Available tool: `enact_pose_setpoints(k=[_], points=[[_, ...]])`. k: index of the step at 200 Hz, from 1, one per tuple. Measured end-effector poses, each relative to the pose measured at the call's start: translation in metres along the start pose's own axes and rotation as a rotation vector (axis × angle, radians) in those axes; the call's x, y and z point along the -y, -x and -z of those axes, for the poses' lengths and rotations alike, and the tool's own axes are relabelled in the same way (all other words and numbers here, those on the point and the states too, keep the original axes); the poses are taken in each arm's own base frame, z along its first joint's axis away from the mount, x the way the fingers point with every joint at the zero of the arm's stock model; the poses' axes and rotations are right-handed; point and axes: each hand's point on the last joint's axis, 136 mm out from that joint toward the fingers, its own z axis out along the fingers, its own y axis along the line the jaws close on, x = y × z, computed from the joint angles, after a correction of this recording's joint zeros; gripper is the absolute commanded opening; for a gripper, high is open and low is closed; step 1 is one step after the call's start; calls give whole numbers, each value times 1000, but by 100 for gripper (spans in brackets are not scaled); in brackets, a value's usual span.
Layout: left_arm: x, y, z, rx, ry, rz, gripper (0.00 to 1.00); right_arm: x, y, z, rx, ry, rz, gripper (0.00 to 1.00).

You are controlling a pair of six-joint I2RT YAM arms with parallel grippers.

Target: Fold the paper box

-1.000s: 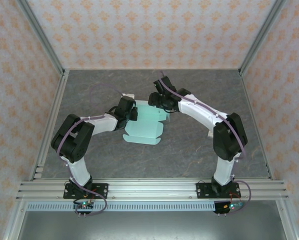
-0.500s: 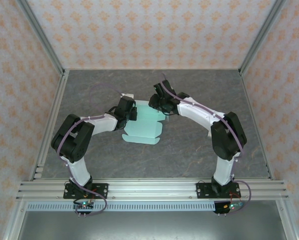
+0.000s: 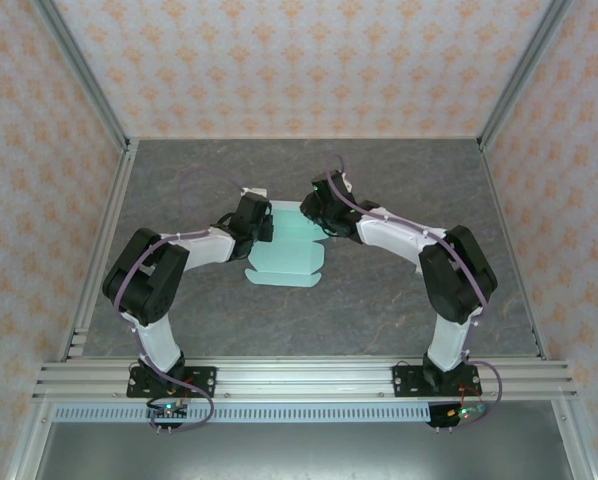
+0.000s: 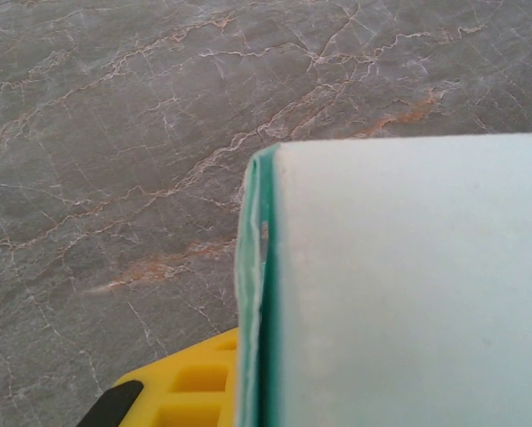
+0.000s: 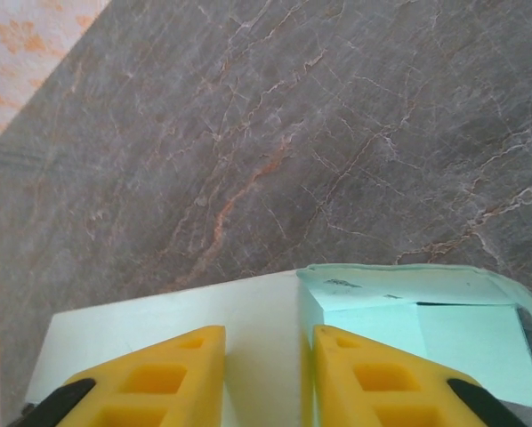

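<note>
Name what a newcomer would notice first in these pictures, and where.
The mint-green paper box at the middle of the grey marbled table catches the eye first. The left gripper meets its left edge, the right gripper its far right corner.

A dark grey, marble-patterned table [image 3: 399, 290] with pale and rust-orange veins fills the floor of a cell, edged by silver aluminium rails [image 3: 99, 250] on its left, right and near sides. 1 thing lies on it, near the middle: a pale mint-green paper box [image 3: 287, 262] of thin card, its near panel flat on the stone with a notched front edge. Close up, the veined table [image 4: 115, 133] runs beneath the card.
</note>
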Motion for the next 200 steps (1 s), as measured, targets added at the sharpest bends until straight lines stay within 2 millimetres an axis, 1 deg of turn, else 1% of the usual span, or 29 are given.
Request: enact_pose_setpoints(k=[31, 71, 85, 99, 105, 109, 124, 144, 173, 187, 200], points=[[0, 0, 0, 0, 1, 0, 0, 0, 1, -1, 19, 23, -50, 23], [-1, 0, 0, 1, 6, 1, 0, -1, 4, -1, 34, 32, -85, 23], [-1, 0, 0, 1, 6, 0, 0, -1, 5, -1, 42, 28, -85, 27], [0, 0, 0, 2, 4, 0, 0, 0, 7, 2, 52, 21, -73, 35], [1, 0, 0, 1, 1, 0, 0, 1, 8, 4, 56, 15, -69, 41], [1, 0, 0, 1, -1, -1, 0, 2, 8, 6, 59, 12, -61, 44], [4, -1, 1, 0, -8, -5, 0, 5, 10, 16, 74, -3, -32, 53], [7, -2, 1, 0, -13, -9, 0, 10, 12, 35, 92, -20, 24, 59], [8, -2, 1, -1, -14, -10, 0, 15, 11, 65, 112, -31, 131, 62], [8, -2, 1, -1, -14, -9, 0, 19, 2, 79, 111, -34, 186, 62], [8, -1, 2, 0, -14, -8, 0, 24, -11, 90, 102, -38, 241, 62]])
